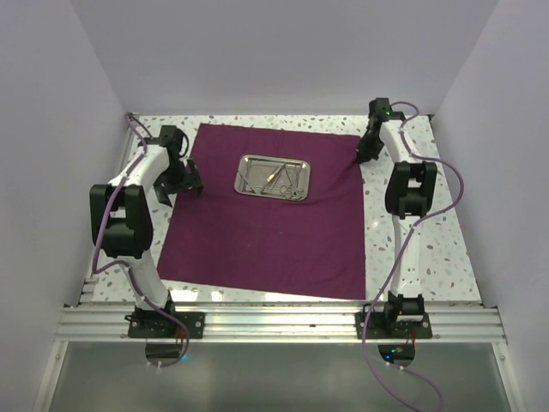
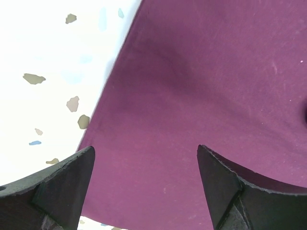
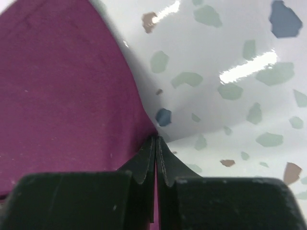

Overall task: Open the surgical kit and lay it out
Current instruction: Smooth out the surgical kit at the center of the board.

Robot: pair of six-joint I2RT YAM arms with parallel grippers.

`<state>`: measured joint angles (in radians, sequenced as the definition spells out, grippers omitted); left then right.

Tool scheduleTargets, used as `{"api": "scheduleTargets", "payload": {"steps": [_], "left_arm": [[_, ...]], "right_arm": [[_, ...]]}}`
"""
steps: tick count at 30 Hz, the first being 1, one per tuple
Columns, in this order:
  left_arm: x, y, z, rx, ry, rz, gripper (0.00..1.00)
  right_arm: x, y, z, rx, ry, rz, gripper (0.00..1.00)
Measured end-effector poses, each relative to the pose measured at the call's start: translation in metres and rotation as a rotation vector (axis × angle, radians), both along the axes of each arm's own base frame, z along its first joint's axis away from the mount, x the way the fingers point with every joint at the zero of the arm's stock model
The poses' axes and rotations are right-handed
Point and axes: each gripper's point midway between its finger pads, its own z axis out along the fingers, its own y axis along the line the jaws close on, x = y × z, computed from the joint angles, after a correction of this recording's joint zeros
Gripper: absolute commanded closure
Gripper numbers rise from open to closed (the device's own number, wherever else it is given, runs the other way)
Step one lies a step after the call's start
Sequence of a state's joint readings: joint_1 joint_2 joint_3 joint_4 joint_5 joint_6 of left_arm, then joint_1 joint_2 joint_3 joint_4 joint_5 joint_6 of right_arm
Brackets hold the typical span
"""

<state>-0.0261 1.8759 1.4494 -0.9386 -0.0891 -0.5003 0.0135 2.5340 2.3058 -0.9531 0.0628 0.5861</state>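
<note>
While your right gripper has its jaws clenched tight, with no gap between them, what they pinch is the edge of the plum cloth wrap. In the right wrist view the cloth's border runs straight into the tips. White speckled table fills the space from 12 to 4 o'clock. Your left gripper is released. Its two dark fingers stand wide apart and hold nothing, and the cloth lies flat beneath them. The hem slants past toward 11 o'clock, with bare table beyond it.

From above, you can see the cloth spread open across the table. The right gripper is at the cloth's 2 o'clock corner and the left gripper is over its 10 o'clock edge. The steel tray rests on the cloth toward 12 o'clock of its middle, between the two grippers and well apart from both. Thin silver instruments lie inside the tray. They are small, but you can tell some with ring handles from straighter ones.
</note>
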Motion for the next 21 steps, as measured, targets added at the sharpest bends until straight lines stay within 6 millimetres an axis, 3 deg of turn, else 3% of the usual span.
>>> {"api": "scheduleTargets", "payload": {"steps": [6,13,18,21], "left_arm": [[0.004,0.004,0.005,0.006,0.005,-0.004,0.10],[0.017,0.005,0.009,0.008,0.001,-0.013,0.11],[0.025,0.005,0.009,0.006,-0.005,-0.019,0.11],[0.025,0.004,0.007,0.001,0.000,-0.020,0.11]], "right_arm": [[0.032,0.020,0.002,0.050,-0.085,-0.022,1.00],[0.080,0.061,0.005,0.145,-0.259,-0.014,1.00],[0.081,0.061,0.004,0.141,-0.272,-0.013,1.00],[0.063,0.051,0.004,0.105,-0.247,-0.030,1.00]]}}
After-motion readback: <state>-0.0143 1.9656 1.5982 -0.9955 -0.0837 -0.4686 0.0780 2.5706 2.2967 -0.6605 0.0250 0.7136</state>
